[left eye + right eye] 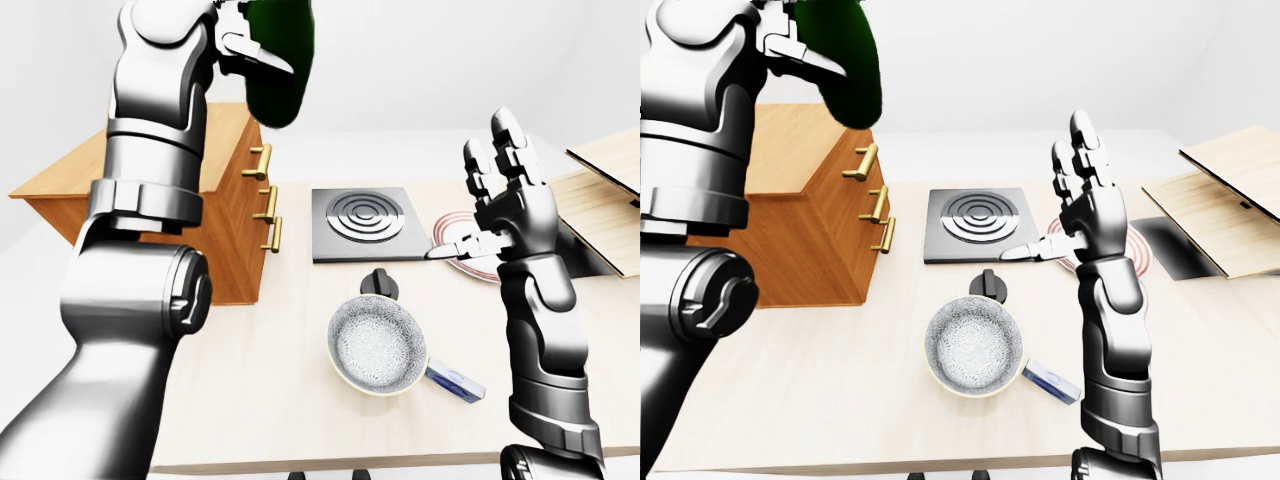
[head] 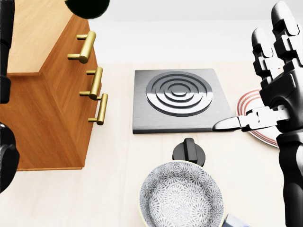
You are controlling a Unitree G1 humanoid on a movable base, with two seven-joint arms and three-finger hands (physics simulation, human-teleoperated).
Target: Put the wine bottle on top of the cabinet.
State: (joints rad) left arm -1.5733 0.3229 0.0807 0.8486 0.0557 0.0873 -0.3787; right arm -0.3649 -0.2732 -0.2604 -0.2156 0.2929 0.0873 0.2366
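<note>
Left hand (image 1: pixel 250 45) gripping wine bottle (image 1: pixel 278 65), raised above wooden cabinet (image 1: pixel 215 215) edge. Right hand (image 1: pixel 505 205) spread, over the striped plate (image 1: pixel 462 252).

I'm seeing only the lower body of the wine bottle (image 1: pixel 276 60); its neck is running off the top edge in both eye views. The left robot hand (image 1: pixel 245 45) gripping it is partly cut off there too. In the head view the patterned bowl (image 2: pixel 181 197) is getting clipped by the bottom edge.
</note>
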